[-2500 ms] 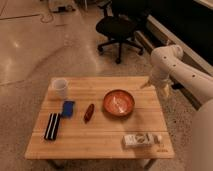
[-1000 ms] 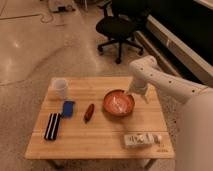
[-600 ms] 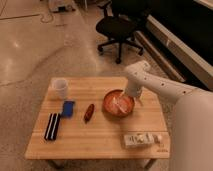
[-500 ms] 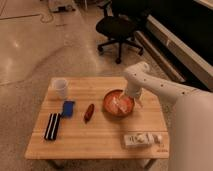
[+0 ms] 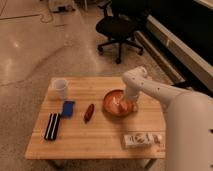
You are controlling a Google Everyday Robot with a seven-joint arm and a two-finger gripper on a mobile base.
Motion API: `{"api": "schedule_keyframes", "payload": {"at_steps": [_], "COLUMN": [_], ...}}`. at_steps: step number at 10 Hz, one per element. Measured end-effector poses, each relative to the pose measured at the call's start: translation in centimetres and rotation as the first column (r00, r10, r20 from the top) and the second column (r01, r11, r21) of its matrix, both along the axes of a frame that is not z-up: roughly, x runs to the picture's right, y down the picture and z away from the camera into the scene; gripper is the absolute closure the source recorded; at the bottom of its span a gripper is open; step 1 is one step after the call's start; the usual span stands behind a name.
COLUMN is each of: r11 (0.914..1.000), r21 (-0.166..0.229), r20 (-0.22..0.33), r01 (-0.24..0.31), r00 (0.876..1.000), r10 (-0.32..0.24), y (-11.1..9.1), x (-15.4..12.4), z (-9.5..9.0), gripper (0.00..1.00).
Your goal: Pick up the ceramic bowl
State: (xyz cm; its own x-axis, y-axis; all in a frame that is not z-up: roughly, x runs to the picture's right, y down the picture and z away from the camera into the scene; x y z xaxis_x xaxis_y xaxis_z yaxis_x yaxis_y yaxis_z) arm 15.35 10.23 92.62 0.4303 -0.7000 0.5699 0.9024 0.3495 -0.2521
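Ceramic bowl [image 5: 111,103] sits right of centre on the bench [image 5: 95,137]. Gripper [image 5: 123,104] hangs low over the bowl's right half, with the arm reaching in from the right. The bowl is round, so no axis to align; nearest rim lies just right. Grip state: partly open, cannot tell whether closing.

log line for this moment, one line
phase: grasp approach | gripper: down at ceramic bowl | ceramic bowl: on table, not lifted

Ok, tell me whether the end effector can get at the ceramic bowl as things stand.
Probably yes: the end effector hangs low over the ceramic bowl, nothing stands between them, and the red item lies apart from the bowl.
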Motion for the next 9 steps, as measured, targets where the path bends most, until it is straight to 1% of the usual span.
{"api": "schedule_keyframes", "payload": {"at_steps": [1,2,4,5,6,7,8,9], "r11": [1.0000,1.0000,0.9999,0.9999,0.9999,0.9999,0.9999,0.9996], "r21": [-0.002,-0.004,-0.005,-0.003,-0.002,0.000,0.008,0.020], "r20": [0.002,0.010,0.017,0.017,0.019,0.022,0.025,0.029], "r01": [-0.005,-0.008,-0.013,-0.012,-0.011,-0.011,-0.013,-0.018], "r00": [1.000,1.000,1.000,1.000,1.000,1.000,1.000,0.999], "r10": [0.005,0.008,0.013,0.013,0.011,0.011,0.013,0.017], "y": [0.1,0.2,0.2,0.1,0.1,-0.1,-0.7,-1.7], "x": [0.1,0.0,-0.1,-0.1,-0.3,-0.4,-0.3,-0.1], "z": [0.1,0.3,0.3,0.3,0.3,0.1,-0.5,-1.6], "gripper": [0.57,0.67,0.71,0.78,0.89,0.91,0.91,0.91]}}
